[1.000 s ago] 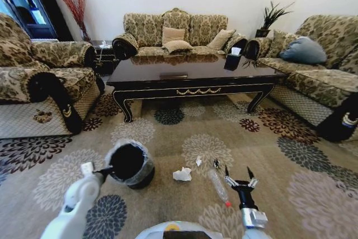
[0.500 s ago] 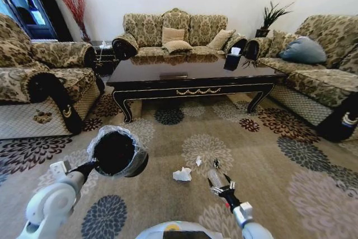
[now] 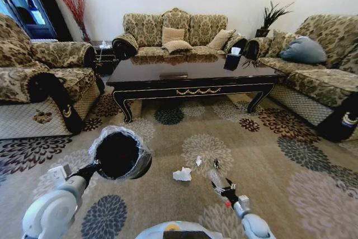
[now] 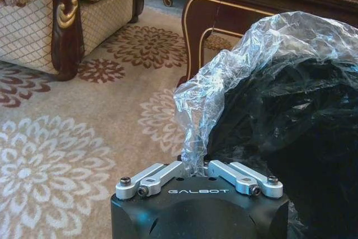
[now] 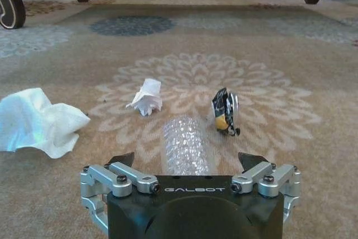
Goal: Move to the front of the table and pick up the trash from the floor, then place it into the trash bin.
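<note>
**Bin in the air, bottle between the fingers**

Down and forward went the right gripper [image 3: 226, 188] since a second ago; back then it hung open just beside the bottle, and now it sits low at the bottle's near end; the bin [image 3: 119, 155] has come up too (it stood on the floor before); it hangs above the floor [image 3: 268, 155], tipped so its black inside faces us.

Left gripper [image 4: 198, 167] has its fingers pinched together on the bin's rim and the crinkly clear bag [image 4: 246, 60] folded over it; the bin is held off the carpet on the robot's left side, in front of the table [image 3: 190, 74].

On the right, the gripper's two black fingers [image 5: 122, 159] are apart; the clear bottle [image 5: 184, 145] lies on the floor between them, pointing away from the gripper; I cannot tell if the fingers touch it; a bit of red from its cap [image 3: 227, 203] shows close to the gripper.

More trash is on the floor nearby; a crumpled white paper wad [image 5: 36, 122] lies to the left of the bottle; a small white scrap [image 5: 146, 97] lies just past the bottle's far end; a little dark and yellow wrapper [image 5: 226, 112] lies near the scrap, on the bottle's other side.
</note>
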Motion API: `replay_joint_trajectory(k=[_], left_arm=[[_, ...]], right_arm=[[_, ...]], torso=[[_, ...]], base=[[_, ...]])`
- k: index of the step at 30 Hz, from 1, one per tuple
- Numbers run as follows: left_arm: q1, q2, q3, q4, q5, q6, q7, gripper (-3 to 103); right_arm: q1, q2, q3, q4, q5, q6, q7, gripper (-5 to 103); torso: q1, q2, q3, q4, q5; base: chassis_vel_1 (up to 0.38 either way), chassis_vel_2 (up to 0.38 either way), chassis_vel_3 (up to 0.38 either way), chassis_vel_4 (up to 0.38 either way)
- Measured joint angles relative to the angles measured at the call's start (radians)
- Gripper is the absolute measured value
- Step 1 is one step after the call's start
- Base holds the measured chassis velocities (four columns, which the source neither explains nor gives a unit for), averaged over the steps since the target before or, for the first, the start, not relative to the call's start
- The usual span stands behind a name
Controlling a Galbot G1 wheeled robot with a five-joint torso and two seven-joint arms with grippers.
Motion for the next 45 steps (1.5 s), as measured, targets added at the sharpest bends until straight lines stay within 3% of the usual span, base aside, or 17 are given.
replay_joint_trajectory(k=[9,13,14,17,20,22,26,28,33,34,36,39,42,45], left_arm=[[-0.003,-0.005,0.010,0.000,0.012,0.000,0.002,2],[-0.008,-0.002,0.014,0.000,0.012,0.000,0.002,2],[-0.010,-0.001,0.018,0.004,0.012,0.000,0.002,2],[-0.012,-0.001,0.022,0.010,0.017,0.000,0.002,2],[-0.018,-0.002,0.033,0.020,0.025,-0.001,0.003,2],[-0.020,-0.002,0.036,0.022,0.027,-0.001,0.003,2],[-0.028,-0.003,0.055,0.032,0.038,-0.004,0.004,2],[-0.029,-0.006,0.066,0.034,0.045,-0.004,0.005,2],[-0.035,-0.021,0.122,0.047,0.084,-0.010,0.019,2],[-0.035,-0.021,0.122,0.047,0.084,-0.010,0.019,2],[-0.045,-0.021,0.147,0.054,0.082,-0.011,0.023,2],[-0.058,-0.018,0.170,0.070,0.073,-0.012,0.027,2],[-0.093,-0.012,0.248,0.132,0.065,-0.019,0.037,2],[-0.113,-0.013,0.294,0.174,0.067,-0.020,0.038,2]], right_arm=[[0.039,0.023,-0.022,-0.104,-0.066,-0.005,0.040,103],[0.041,0.029,-0.022,-0.114,-0.077,0.005,0.045,97],[0.042,0.030,-0.022,-0.114,-0.082,0.011,0.046,86],[0.042,0.033,-0.022,-0.114,-0.085,0.018,0.048,82],[0.040,0.037,-0.020,-0.109,-0.096,0.032,0.055,65],[0.039,0.038,-0.019,-0.108,-0.100,0.037,0.055,65],[0.035,0.037,-0.013,-0.087,-0.100,0.089,0.053,44],[0.035,0.036,-0.013,-0.075,-0.082,0.123,0.051,41],[0.050,0.035,-0.036,0.028,0.068,0.278,0.048,28],[0.050,0.035,-0.036,0.028,0.068,0.278,0.048,28],[0.053,0.033,-0.071,0.095,0.167,0.319,0.050,27],[0.054,0.034,-0.105,0.157,0.234,0.338,0.063,27],[0.063,0.047,-0.198,0.322,0.380,0.342,0.085,27],[0.080,0.060,-0.249,0.387,0.437,0.340,0.085,27]], torso=[[0.000,0.000,0.000,-0.0003,-0.0001],[0.000,0.000,0.000,-0.0002,-0.0003],[0.000,0.000,0.000,-0.0003,-0.0003],[0.000,0.000,0.000,-0.0002,-0.0002],[0.000,0.000,0.000,0.0000,0.0001],[0.000,0.000,0.000,0.0000,0.0002],[0.000,0.000,0.000,-0.0003,0.0002],[0.000,0.000,0.000,-0.0003,0.0002],[0.000,0.000,0.000,0.0000,-0.0001],[0.000,0.000,0.000,0.0000,-0.0001],[0.000,0.000,0.000,-0.0001,-0.0001],[0.000,0.000,0.000,-0.0001,0.0000],[0.000,0.000,0.000,-0.0004,0.0000],[0.000,0.000,0.000,-0.0001,-0.0004]], base=[[0.000,0.000,0.000,0.000],[0.000,0.000,0.000,0.000],[0.000,0.000,0.000,0.000],[0.000,0.000,0.000,0.000],[0.000,0.000,0.000,0.000],[0.000,0.000,0.000,0.000],[0.000,0.000,0.000,0.000],[0.000,0.000,0.000,0.000],[0.000,0.000,0.000,0.000],[0.000,0.000,0.000,0.000],[0.000,0.000,0.000,0.000],[0.000,0.000,0.000,0.000],[0.000,0.000,0.000,0.000],[0.000,0.000,0.000,0.000]])
